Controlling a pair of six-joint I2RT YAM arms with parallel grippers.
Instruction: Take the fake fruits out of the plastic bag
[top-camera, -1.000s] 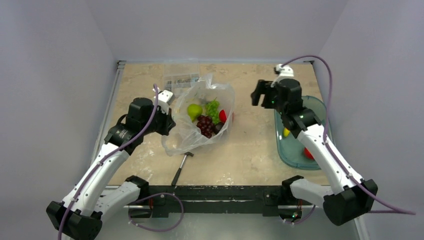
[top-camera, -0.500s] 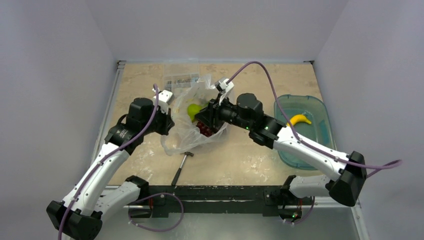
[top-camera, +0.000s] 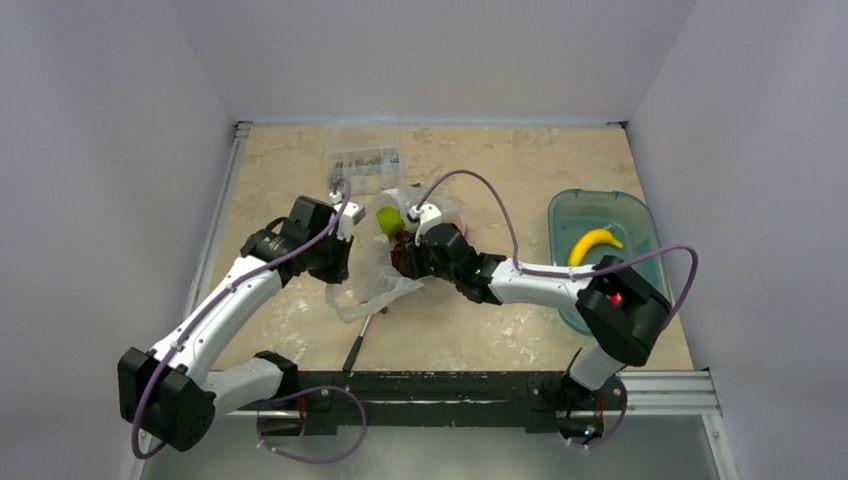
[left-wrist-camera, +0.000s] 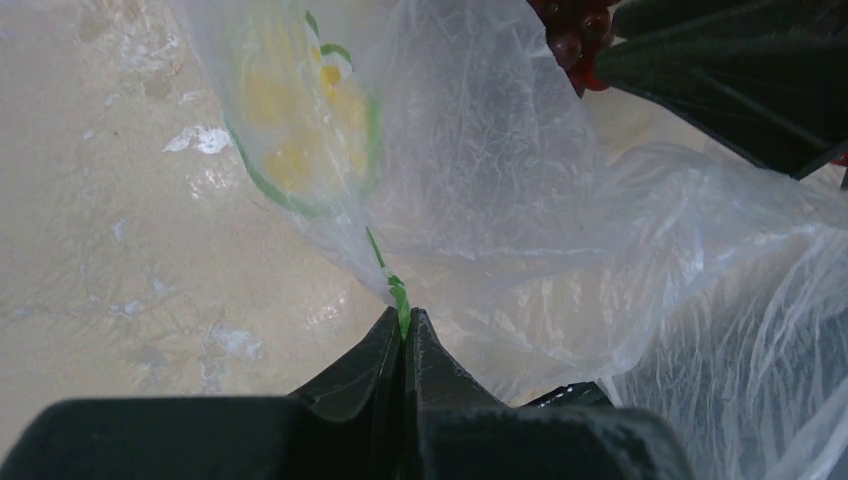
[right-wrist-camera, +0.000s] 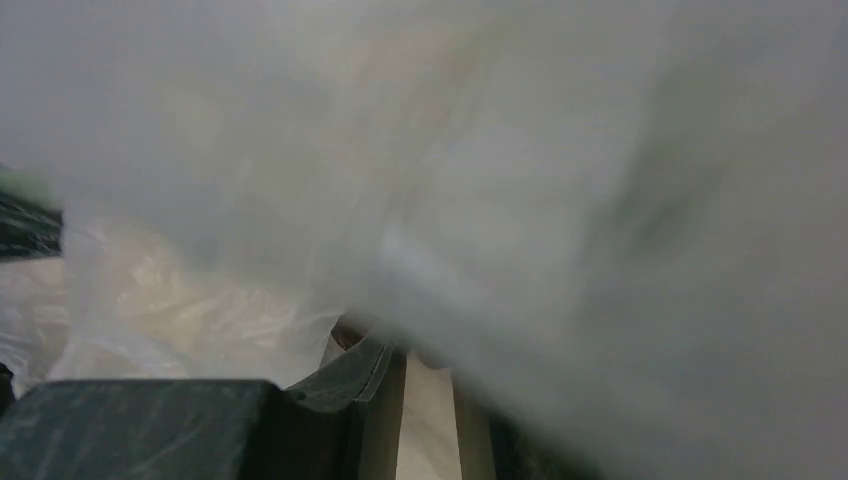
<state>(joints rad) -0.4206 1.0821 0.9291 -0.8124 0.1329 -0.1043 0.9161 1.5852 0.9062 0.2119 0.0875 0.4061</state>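
Note:
The plastic bag (top-camera: 375, 275) lies crumpled at mid table, thin and whitish. My left gripper (top-camera: 345, 270) is at its left side, shut on a green-printed fold of the bag (left-wrist-camera: 404, 318). A green fruit (top-camera: 388, 217) shows at the bag's far edge. My right gripper (top-camera: 405, 255) is pushed into the bag mouth from the right. In the left wrist view dark red grapes (left-wrist-camera: 570, 25) sit right beside its black fingers (left-wrist-camera: 720, 80). In the right wrist view blurred plastic (right-wrist-camera: 500, 150) covers the fingertips; the jaws stand a narrow gap apart.
A teal bin (top-camera: 600, 195) at the right holds a yellow banana (top-camera: 592, 243). A clear rigid box of small parts (top-camera: 362, 163) stands behind the bag. A hammer (top-camera: 358, 340) lies near the front edge, below the bag.
My right arm swung from above the bin across to the bag and pushed into it, jaws narrowing. The bag has bunched up. My left arm moved down, still pinching the bag.

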